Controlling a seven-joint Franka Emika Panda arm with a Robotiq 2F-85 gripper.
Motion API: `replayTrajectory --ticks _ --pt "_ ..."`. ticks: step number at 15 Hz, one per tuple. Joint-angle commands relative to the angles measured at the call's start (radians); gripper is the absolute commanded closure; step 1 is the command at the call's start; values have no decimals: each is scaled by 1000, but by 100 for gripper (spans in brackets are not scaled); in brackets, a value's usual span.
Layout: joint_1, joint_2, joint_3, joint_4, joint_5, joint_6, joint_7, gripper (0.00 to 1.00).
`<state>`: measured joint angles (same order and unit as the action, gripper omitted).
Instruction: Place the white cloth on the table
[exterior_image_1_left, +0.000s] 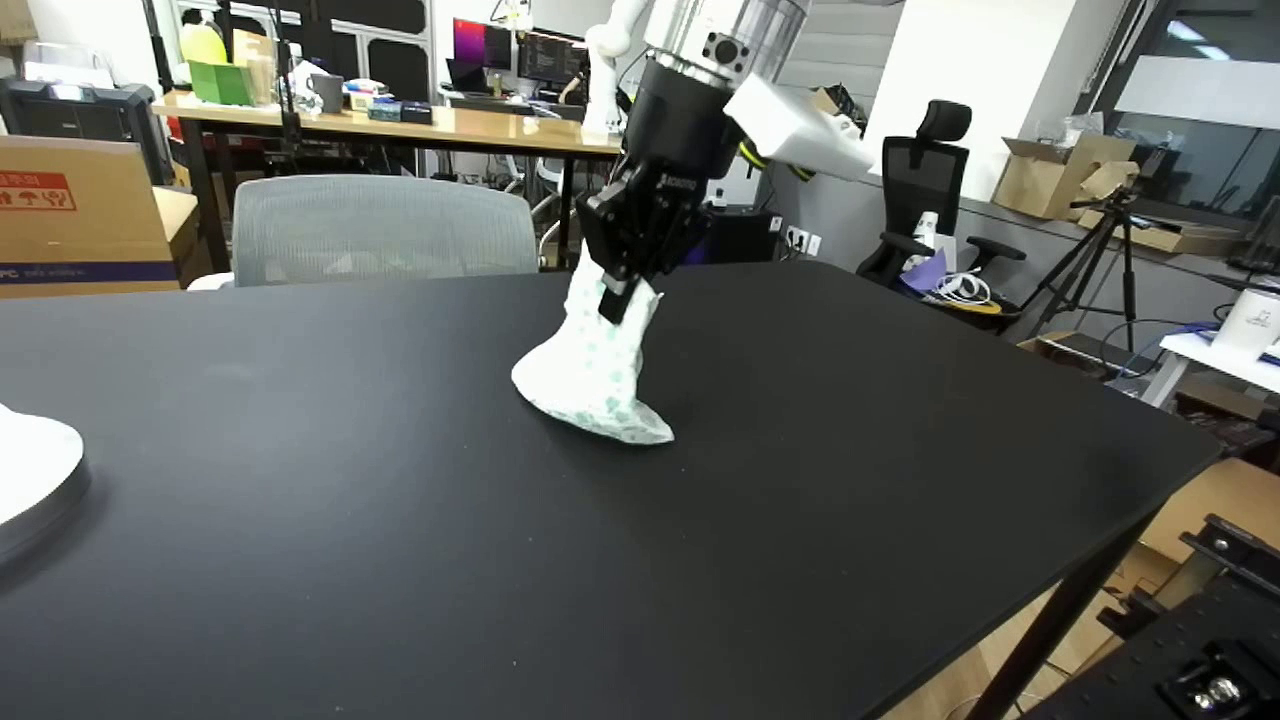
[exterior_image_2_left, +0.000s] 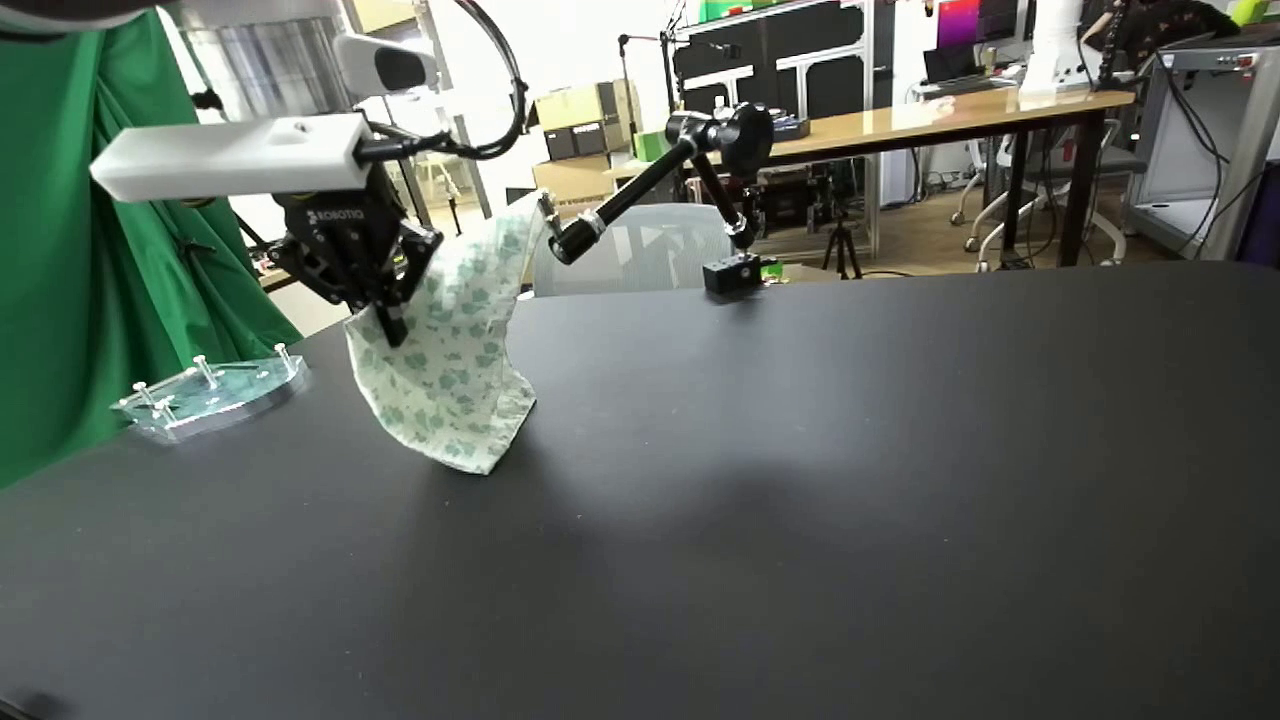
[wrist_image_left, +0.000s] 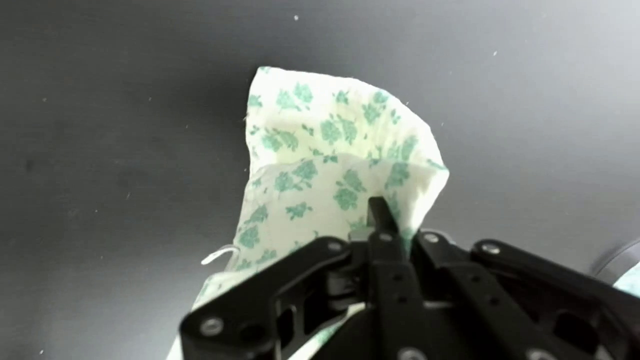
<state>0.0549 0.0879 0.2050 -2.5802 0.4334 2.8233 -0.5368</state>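
Note:
The white cloth (exterior_image_1_left: 590, 375) has a green flower print and hangs in folds from my gripper (exterior_image_1_left: 618, 298). It also shows in an exterior view (exterior_image_2_left: 450, 370), where part of it rises behind the gripper (exterior_image_2_left: 392, 325). In the wrist view, the cloth (wrist_image_left: 310, 125) spreads out beyond the fingers, and my gripper (wrist_image_left: 400, 225) is shut on a pinched fold of it. One fingertip is hidden by the cloth. The cloth's lower edge is at or just above the black table (exterior_image_1_left: 350, 560); I cannot tell whether it touches.
A clear plate with upright bolts (exterior_image_2_left: 215, 395) lies at the table's edge. A black jointed mount (exterior_image_2_left: 735, 272) stands at the far edge. A white rounded object (exterior_image_1_left: 35, 470) sits on the table at the picture's edge. A grey mesh chair (exterior_image_1_left: 385, 230) stands behind the table.

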Motion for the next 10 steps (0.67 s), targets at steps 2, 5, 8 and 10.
replayTrajectory --ticks 2,5,8,10 --pt "-4 16 -3 -39 -18 -7 9 99" --pt "-25 47 -7 -34 -16 10 5 99" --pt "-62 78 2 -21 0 50 -26 99" --pt "-100 99 30 -13 43 114 -82 99"
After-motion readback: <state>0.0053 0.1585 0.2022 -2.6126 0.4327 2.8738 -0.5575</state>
